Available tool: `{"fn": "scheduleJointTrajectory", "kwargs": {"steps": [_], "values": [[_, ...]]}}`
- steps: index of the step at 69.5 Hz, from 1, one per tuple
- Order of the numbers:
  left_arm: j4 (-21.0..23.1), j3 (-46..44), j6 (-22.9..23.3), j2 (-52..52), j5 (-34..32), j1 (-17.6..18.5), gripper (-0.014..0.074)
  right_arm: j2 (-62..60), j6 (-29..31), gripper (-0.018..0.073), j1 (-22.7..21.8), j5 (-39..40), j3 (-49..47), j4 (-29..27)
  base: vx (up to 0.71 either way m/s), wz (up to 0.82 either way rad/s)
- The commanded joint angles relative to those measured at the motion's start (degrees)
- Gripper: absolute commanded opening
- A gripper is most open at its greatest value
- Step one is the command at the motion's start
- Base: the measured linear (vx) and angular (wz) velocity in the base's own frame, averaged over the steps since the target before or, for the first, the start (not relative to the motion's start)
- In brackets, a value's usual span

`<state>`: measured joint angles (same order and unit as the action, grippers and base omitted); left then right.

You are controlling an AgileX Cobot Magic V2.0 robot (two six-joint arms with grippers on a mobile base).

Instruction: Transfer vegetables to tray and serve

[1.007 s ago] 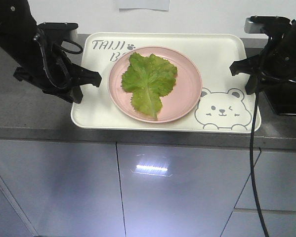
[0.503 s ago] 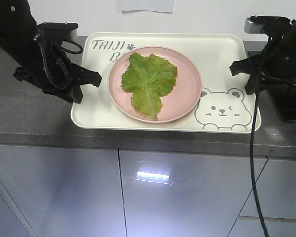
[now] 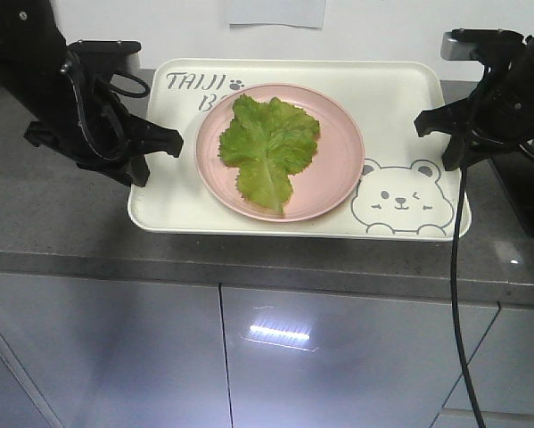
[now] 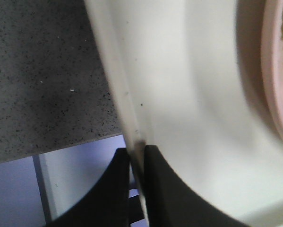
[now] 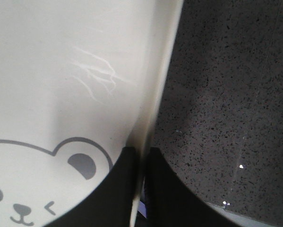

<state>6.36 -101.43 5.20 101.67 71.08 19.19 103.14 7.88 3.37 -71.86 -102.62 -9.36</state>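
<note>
At the bottom of the front view, grey cabinet fronts [image 3: 338,357] are seen, and a black cable [image 3: 456,294] is hung down at the lower right. Above them the speckled dark countertop [image 3: 53,214] is spread across the frame, and the tray [image 3: 173,209] is placed over it at the centre; it is raised above the countertop. A winking bear face [image 3: 402,198] is drawn at the tray's lower right corner. A round pink plate [image 3: 338,169] is set on the tray just left of the bear, and 1 leaf of lettuce [image 3: 268,147] is laid on the plate, pale rib pointing toward the bottom of the frame. In the left wrist view the left gripper [image 4: 137,155] is closed on the tray's left rim, 1 finger on each side of it. In the right wrist view the right gripper [image 5: 141,153] is clamped likewise on the right rim, beside the bear's ear. "TAIJI" lettering [image 3: 195,82] is printed at the tray's upper left. A sheet of paper [image 3: 275,11] is fixed to the white wall [image 3: 382,27] at the top
</note>
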Motion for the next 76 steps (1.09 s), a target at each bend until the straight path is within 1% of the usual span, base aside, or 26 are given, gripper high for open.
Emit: {"fn": "scheduleJointTrajectory", "kwargs": {"steps": [1,76], "values": [[8.97,-2.26,-1.45,-3.15,-5.35,1.60,-0.0006,-3.19,2.35,-0.0008,1.10,-1.66,-1.57,-7.91,0.06,0.03],[8.97,-2.26,-1.45,-3.15,-5.35,1.60,-0.0006,-3.19,2.35,-0.0006,1.10,-1.66,-1.57,-7.91,0.06,0.01]]}}
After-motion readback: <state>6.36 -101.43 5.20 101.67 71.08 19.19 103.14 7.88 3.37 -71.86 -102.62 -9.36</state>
